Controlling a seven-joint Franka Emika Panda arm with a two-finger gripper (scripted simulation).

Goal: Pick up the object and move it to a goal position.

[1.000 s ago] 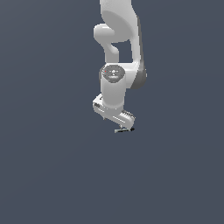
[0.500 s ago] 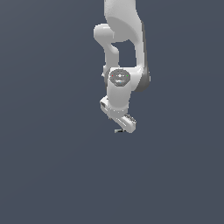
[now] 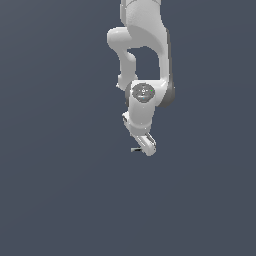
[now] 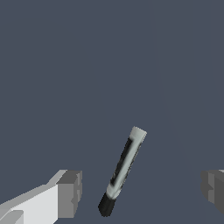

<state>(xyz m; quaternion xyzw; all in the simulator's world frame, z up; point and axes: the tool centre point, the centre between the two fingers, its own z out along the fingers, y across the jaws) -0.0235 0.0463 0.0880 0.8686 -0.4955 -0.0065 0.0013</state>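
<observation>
The object is a small pen-like stick (image 4: pixel 124 170), light grey with a black strip and a black cap, lying on the dark grey floor. In the wrist view it lies between my two fingertips (image 4: pixel 70 192), nearer one of them, touching neither. My gripper (image 4: pixel 140 190) is open, with a wide gap. In the exterior view the stick (image 3: pixel 135 149) shows only as a small dark mark just to the exterior view's left of the gripper (image 3: pixel 146 148), which hangs low over the floor under the white arm (image 3: pixel 144 60).
The flat dark grey floor (image 3: pixel 60 190) fills both views. No goal marker shows in either view.
The arm has swung and the hand has turned, so the gripper now stands narrower in the exterior view. The stick lies where it was.
</observation>
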